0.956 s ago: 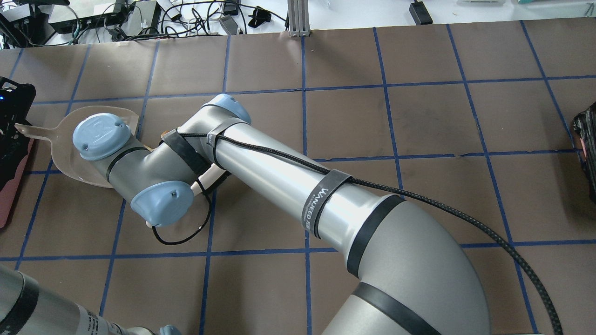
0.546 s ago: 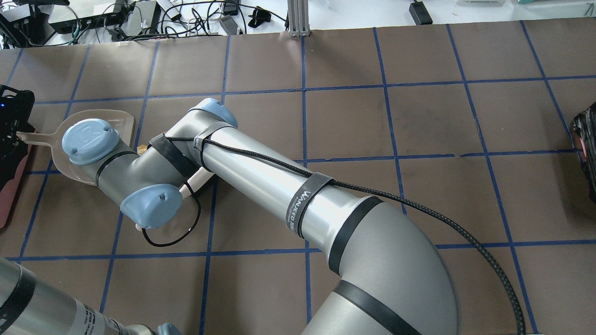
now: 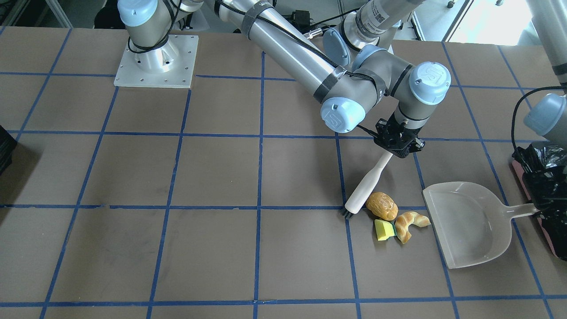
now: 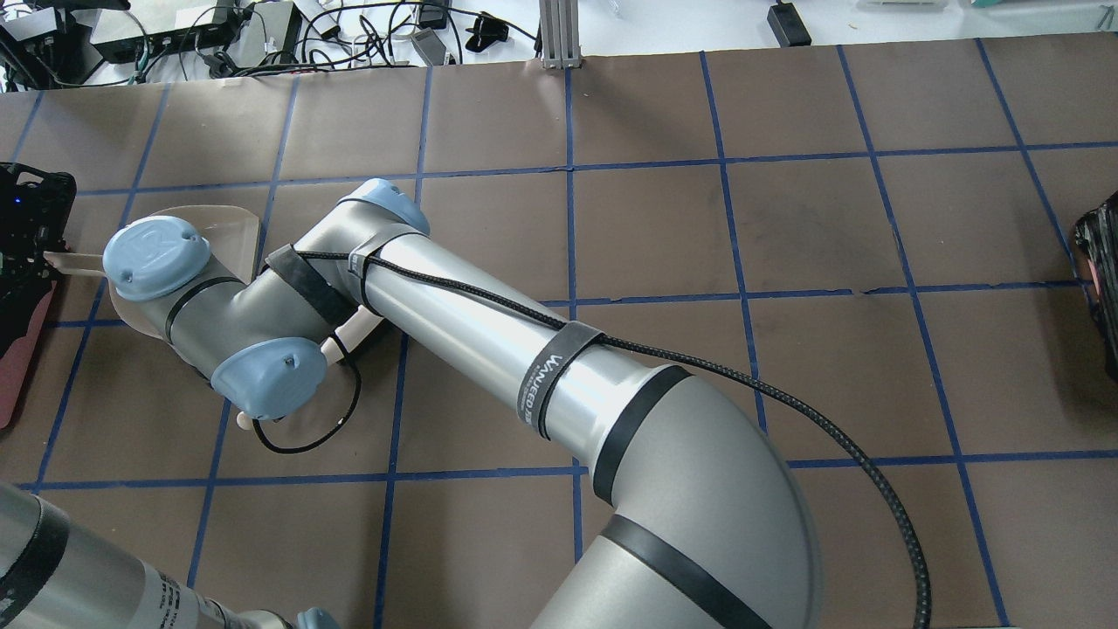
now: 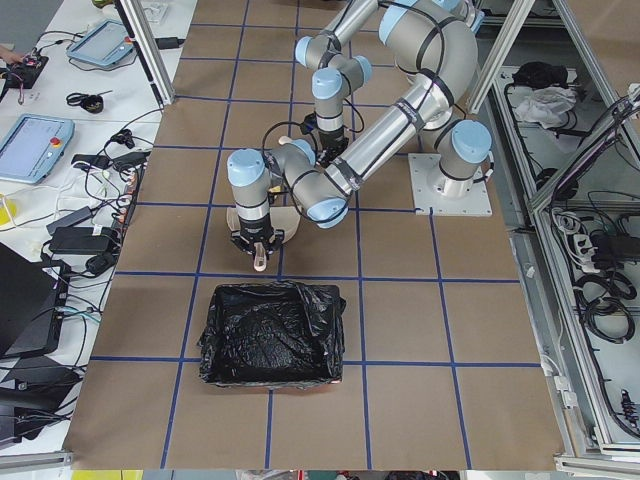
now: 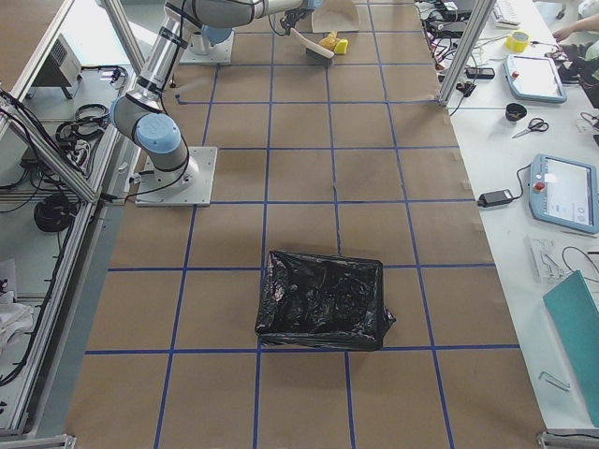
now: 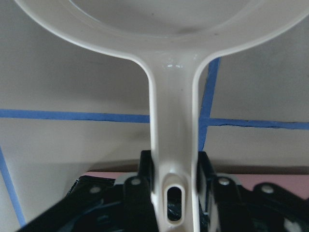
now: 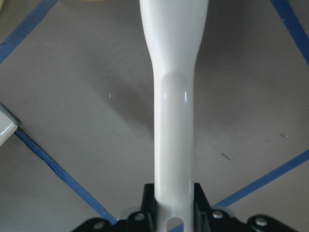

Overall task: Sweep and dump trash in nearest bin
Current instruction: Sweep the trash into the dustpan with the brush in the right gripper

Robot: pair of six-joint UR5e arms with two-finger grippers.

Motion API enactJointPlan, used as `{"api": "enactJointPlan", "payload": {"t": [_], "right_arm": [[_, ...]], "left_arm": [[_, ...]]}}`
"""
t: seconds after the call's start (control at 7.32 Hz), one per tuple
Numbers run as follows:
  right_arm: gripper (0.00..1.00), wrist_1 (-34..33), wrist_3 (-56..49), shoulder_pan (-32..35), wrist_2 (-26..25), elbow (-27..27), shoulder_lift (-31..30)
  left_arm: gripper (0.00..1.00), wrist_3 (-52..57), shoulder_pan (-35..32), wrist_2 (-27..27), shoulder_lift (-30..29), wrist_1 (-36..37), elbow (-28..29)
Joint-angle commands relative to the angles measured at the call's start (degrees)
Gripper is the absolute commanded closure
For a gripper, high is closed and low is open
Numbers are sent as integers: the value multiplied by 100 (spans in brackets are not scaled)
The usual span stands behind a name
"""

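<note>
In the front-facing view the bread roll (image 3: 382, 205), the yellow wedge (image 3: 384, 230) and the croissant piece (image 3: 409, 224) lie together on the table. My right gripper (image 3: 397, 142) is shut on the handle of a white brush (image 3: 367, 184). The brush's bristle end rests right beside the roll. A beige dustpan (image 3: 469, 223) lies just past the croissant, its mouth facing the trash. My left gripper (image 7: 174, 193) is shut on the dustpan handle (image 7: 173, 121), over the edge of the bin (image 3: 547, 186). In the overhead view my right arm hides the trash.
The pinkish bin with its black bag (image 5: 270, 330) stands just beyond the dustpan handle. A second black-bagged container (image 6: 323, 299) stands at the table's far right end (image 4: 1102, 288). Cables and boxes (image 4: 218, 35) lie beyond the far table edge.
My right arm has swung further toward the dustpan and the left bin, carrying the brush with it. The dustpan and my left gripper have barely moved.
</note>
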Motion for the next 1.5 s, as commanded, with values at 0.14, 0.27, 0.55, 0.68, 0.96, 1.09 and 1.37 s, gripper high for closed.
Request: {"api": "enactJointPlan", "payload": {"t": [0.14,0.27,0.55,0.68,0.96,1.09,1.37], "right_arm": [[100,32,-952,0,159,-281,259],[100,32,-1258,-8,177,-412,355],[100,41,-1812,-17,177,-554,444],[100,59,-2033,-26,177,-554,444],[100,85,-2733,-52,501,-572,479],[100,268,-3251,-52,546,-632,497],[100,287,-4236,-52,572,-1026,750]], "left_arm": [[100,538,-72,-67,5,-4,-12],[100,539,-81,-67,-4,-13,-3],[100,539,-81,-120,-4,-13,-3],[100,539,-73,-111,-4,-13,-11],[100,531,-72,-120,-30,-4,-3],[100,522,-72,-120,-31,5,6],[100,513,-72,-120,-31,5,6]]}}
